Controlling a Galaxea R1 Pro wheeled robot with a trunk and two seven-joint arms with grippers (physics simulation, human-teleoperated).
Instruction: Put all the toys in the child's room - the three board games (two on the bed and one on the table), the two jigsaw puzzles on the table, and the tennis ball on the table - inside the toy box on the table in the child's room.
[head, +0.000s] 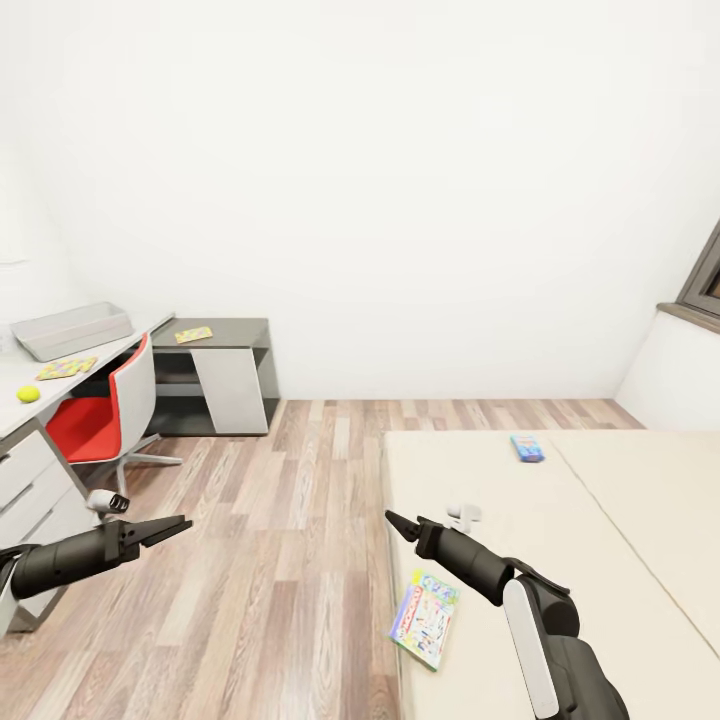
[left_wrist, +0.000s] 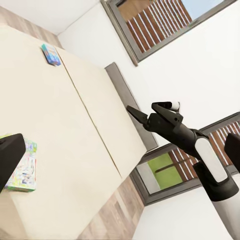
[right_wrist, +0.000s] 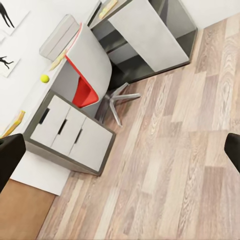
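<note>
Two board games lie on the bed (head: 600, 560): a colourful one (head: 425, 618) by its near left edge and a blue one (head: 527, 447) further back; both also appear in the left wrist view, colourful (left_wrist: 24, 172) and blue (left_wrist: 50, 54). On the white desk (head: 15, 372) stand the grey toy box (head: 72, 330), a flat jigsaw puzzle (head: 66, 368) and the yellow tennis ball (head: 28, 394). Another flat colourful toy (head: 193, 334) lies on the dark side desk. My left gripper (head: 175, 525) hangs open over the floor. My right gripper (head: 400, 522) is open above the bed's edge, empty, short of the colourful game.
A red and grey swivel chair (head: 100, 415) is tucked at the desk, beside a drawer unit (right_wrist: 70, 132). Wood floor (head: 280, 560) separates desk and bed. A window (head: 705, 280) sits at the far right above a brown ledge.
</note>
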